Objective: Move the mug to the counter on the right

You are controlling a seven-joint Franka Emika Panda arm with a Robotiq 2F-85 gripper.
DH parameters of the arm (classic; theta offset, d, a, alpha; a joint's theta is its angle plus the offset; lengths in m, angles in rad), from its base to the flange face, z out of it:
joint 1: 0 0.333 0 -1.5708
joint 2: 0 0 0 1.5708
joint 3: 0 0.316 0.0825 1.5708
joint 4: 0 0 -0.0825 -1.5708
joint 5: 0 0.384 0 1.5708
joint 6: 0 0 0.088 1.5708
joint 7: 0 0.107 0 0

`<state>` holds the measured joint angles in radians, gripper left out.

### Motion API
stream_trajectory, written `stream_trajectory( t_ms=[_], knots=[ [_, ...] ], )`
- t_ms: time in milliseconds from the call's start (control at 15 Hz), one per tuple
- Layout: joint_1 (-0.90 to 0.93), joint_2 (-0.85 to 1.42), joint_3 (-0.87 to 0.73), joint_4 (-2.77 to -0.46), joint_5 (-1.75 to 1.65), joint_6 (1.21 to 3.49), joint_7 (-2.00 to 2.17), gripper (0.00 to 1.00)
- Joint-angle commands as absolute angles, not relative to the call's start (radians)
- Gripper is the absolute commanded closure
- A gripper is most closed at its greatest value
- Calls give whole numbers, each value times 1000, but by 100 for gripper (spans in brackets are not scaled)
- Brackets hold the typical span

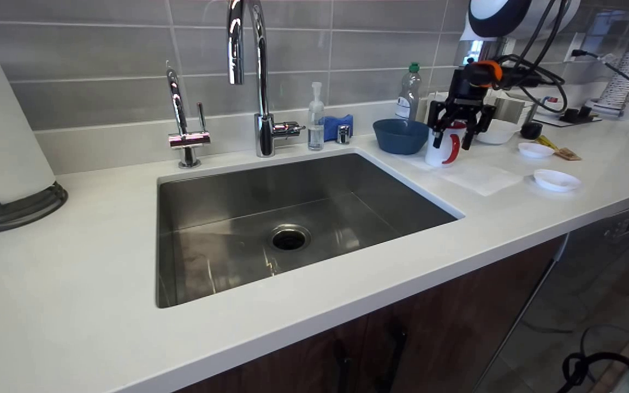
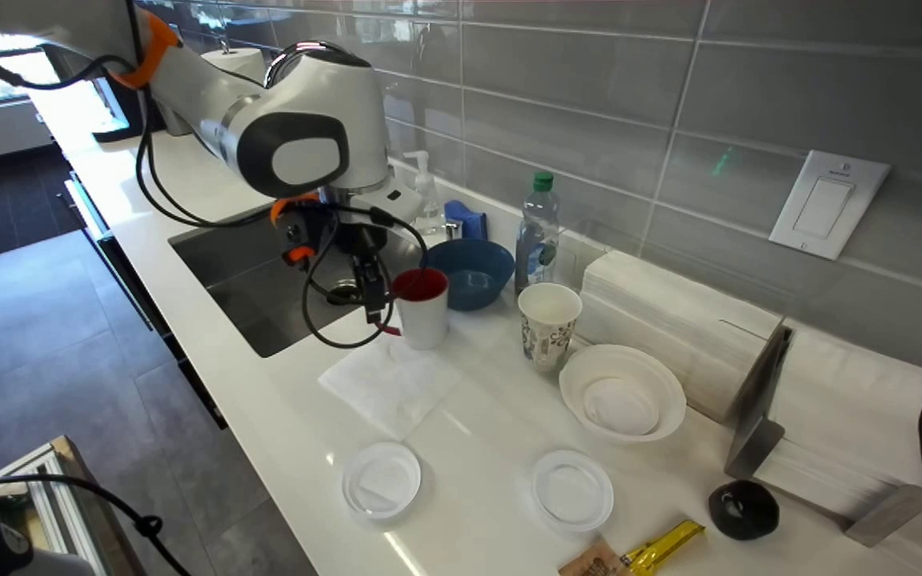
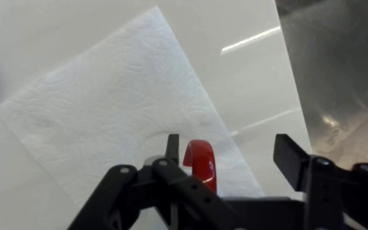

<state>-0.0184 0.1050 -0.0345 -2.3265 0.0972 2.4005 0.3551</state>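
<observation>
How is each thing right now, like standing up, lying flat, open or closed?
Mug: upright
Tool: open, mug's red handle between its fingers
Paper towel sheet: spread flat
Blue bowl: right way up
White bowl: right way up
Paper cup: upright, no lid
Clear bottle: upright, capped
Pump bottle: upright
Round white dishes: lying flat
Tall faucet: no water running

Glossy mug handle [image 3: 205, 162], metal sink [image 1: 320, 214]
</observation>
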Motion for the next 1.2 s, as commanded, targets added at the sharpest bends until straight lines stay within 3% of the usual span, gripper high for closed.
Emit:
stream_trajectory(
  t_ms=[0,467,800,1133],
  knots=[
    [11,8,-14,-2364,87,2309,396,0],
    [48,-239,72,-2524,-7,2234,547,0],
    [-19,-497,145,-2662,-265,2186,626,0],
    [-29,-729,187,-2760,-363,2242,560,0]
  ],
)
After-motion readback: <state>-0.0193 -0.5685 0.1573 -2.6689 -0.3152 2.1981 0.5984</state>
